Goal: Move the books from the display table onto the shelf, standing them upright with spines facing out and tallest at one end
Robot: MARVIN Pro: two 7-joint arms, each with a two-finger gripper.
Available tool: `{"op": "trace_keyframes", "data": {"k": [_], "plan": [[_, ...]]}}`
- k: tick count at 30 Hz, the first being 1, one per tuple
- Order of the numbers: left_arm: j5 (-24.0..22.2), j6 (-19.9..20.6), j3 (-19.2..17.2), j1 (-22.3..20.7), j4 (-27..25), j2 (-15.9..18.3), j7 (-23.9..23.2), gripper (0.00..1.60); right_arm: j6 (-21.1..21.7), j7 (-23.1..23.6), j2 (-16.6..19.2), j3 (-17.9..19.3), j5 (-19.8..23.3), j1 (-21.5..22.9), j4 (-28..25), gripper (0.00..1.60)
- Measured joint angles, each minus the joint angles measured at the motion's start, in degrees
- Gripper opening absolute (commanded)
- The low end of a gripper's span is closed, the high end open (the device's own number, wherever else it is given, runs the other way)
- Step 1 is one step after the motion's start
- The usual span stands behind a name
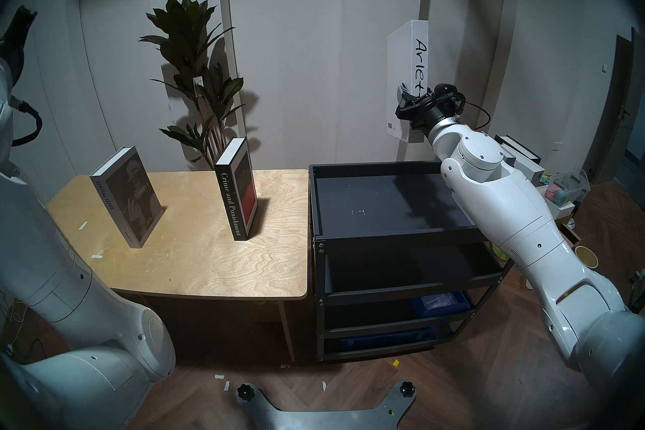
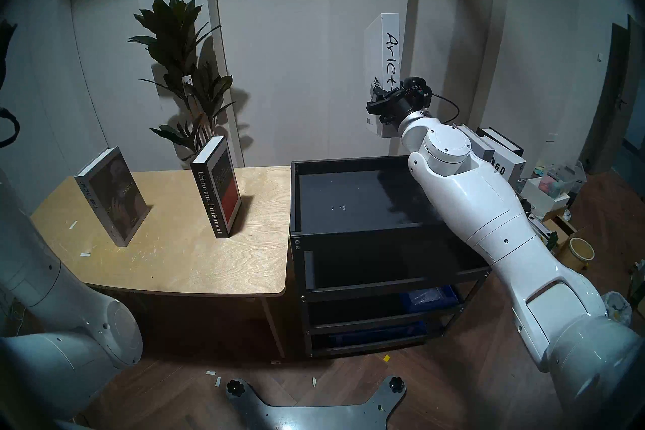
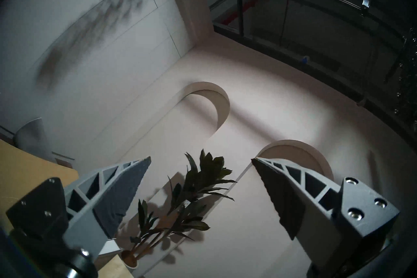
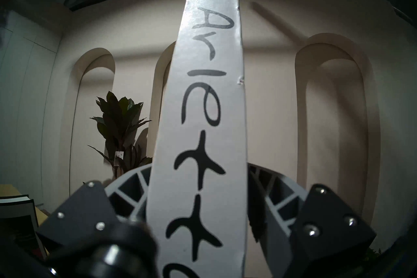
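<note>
Both sets of fingers [image 3: 200, 182] differ: left spread empty, right [image 4: 198, 203] clamping the half-hidden white Arietta book [image 1: 408, 69].

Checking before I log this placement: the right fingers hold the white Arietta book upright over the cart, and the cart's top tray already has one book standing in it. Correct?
Not quite. The cart's top tray holds no book; the head view shows it bare. The rest stands: the right fingers hold the white Arietta book upright above the cart.

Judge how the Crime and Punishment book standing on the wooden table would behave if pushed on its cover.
Crime and Punishment book stands tall on a narrow base, so it probably tips rather than slides. Its thick page block suggests it's stiff and fairly heavy.
</note>
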Motion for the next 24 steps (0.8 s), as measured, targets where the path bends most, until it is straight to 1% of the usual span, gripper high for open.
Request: {"op": "trace_keyframes", "data": {"k": [8, 10, 24], "plan": [[-0.10, 1.77, -5.53, 4.77, 0.05, -0.39, -1.86, 1.60, -0.94, 2.56, 1.39, 0.01, 1.13, -2.07, -1.98, 0.00], [-0.20, 1.99, -6.24, 5.38, 0.05, -0.52, -2.11, 1.60, -1.12, 2.86, 1.57, 0.00, 1.24, -2.47, -2.26, 0.00], [-2.39, 4.90, -15.19, 12.91, 0.23, -3.17, -5.49, 1.60, -3.97, 6.04, 3.79, -0.33, 2.04, -8.36, -5.03, 0.00]]}}
